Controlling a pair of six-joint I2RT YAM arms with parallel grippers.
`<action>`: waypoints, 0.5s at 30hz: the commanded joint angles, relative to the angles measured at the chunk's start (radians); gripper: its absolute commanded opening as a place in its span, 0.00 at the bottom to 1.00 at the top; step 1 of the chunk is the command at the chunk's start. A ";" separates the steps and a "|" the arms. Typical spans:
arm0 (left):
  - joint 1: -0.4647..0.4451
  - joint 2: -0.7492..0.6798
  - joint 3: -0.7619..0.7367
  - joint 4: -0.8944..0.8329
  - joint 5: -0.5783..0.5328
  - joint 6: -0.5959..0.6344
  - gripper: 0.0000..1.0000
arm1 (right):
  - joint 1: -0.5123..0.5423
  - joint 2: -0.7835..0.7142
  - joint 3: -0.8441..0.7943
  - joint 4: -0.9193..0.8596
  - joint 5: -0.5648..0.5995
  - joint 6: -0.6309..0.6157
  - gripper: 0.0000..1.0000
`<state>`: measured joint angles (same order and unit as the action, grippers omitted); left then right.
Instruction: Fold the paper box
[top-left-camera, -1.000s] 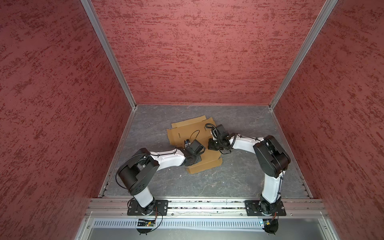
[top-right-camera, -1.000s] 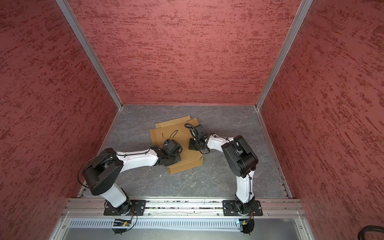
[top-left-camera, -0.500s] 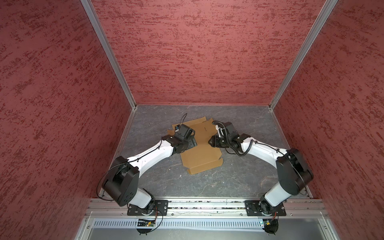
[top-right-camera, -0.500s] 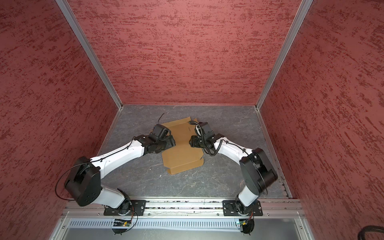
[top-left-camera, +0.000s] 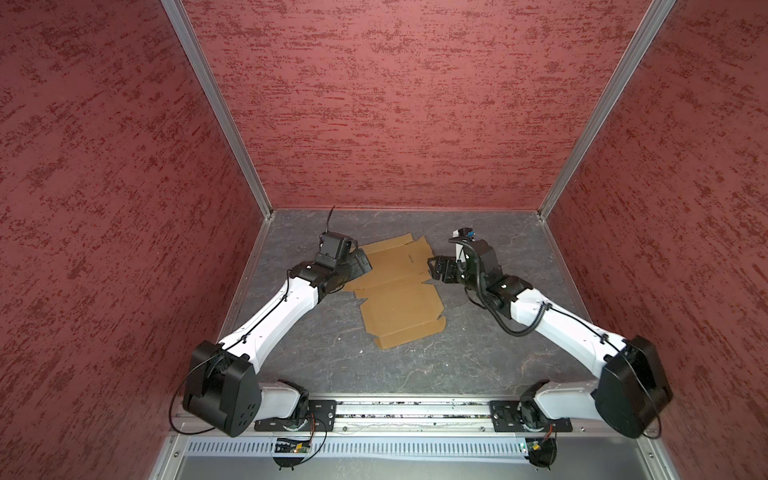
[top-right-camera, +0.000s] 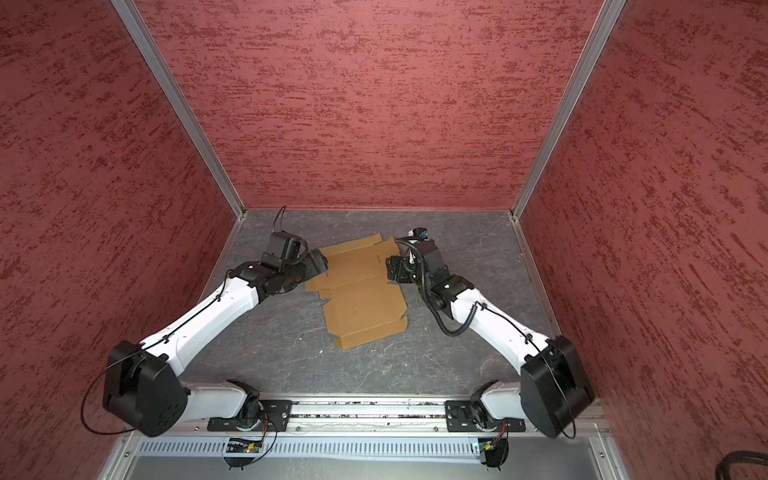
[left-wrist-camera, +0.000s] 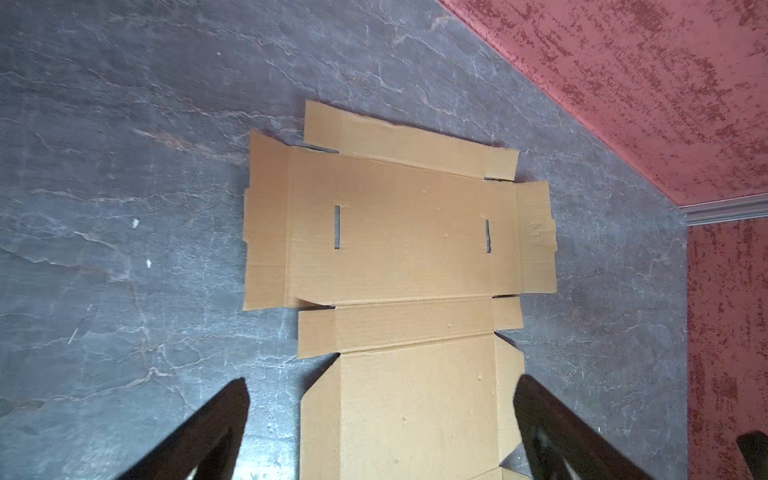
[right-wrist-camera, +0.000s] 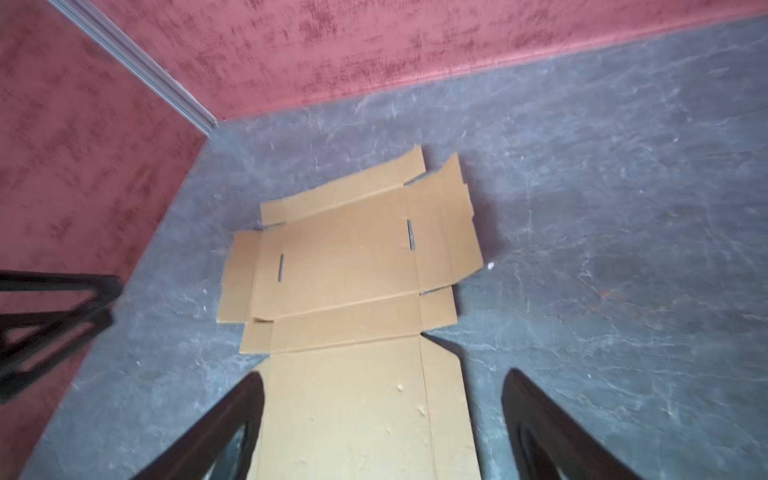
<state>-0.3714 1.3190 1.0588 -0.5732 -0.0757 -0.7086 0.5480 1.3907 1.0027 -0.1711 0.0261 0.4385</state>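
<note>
Finding the paper box (top-left-camera: 399, 307) lying opened out flat on the grey floor (top-left-camera: 478, 357), about midway between left and right and reaching toward the far wall (top-left-camera: 415, 104), with a gripper at either side of its far half in both top views. Recording no side wall raised, no tab entered in a slot, no lid panel turned over. Judging the task as barely begun, leaving the walls to raise, the end flaps to turn in, the tabs to lock and the lid to close. Noting only one end flap (right-wrist-camera: 449, 208) curling slightly off the floor in the right wrist view

Observing the left gripper (top-left-camera: 359, 264) at the far-left edge of the sheet, with fingers (left-wrist-camera: 199, 432) spread wide and holding nothing; being unable to confirm contact with the cardboard. Observing the right gripper (top-left-camera: 436, 268) just beside the right edge, with fingers (right-wrist-camera: 552, 432) likewise spread wide and empty

Describing the material as plain tan corrugated board, matt, unprinted, showing faint flute lines and a few small pimples. Counting two narrow slots (left-wrist-camera: 337, 227) in the far main panel, besides straight pressed creases, stepped tabs and notched corners. Describing the floor as grey and veined like stone, the walls as rough red textured panels joined by metal corner strips (top-left-camera: 224, 116)
</note>
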 joint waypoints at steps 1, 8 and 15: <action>0.062 -0.045 -0.033 -0.050 0.071 -0.001 0.99 | -0.002 0.057 0.097 -0.102 -0.001 -0.061 0.87; 0.191 0.002 -0.096 -0.018 0.177 0.121 0.99 | 0.001 0.207 0.077 -0.038 -0.133 0.015 0.71; 0.275 0.118 -0.114 0.094 0.261 0.235 0.98 | 0.044 0.323 0.150 -0.017 -0.125 0.069 0.66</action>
<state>-0.1238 1.4094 0.9581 -0.5594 0.1261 -0.5541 0.5747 1.6836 1.0927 -0.2077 -0.0864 0.4721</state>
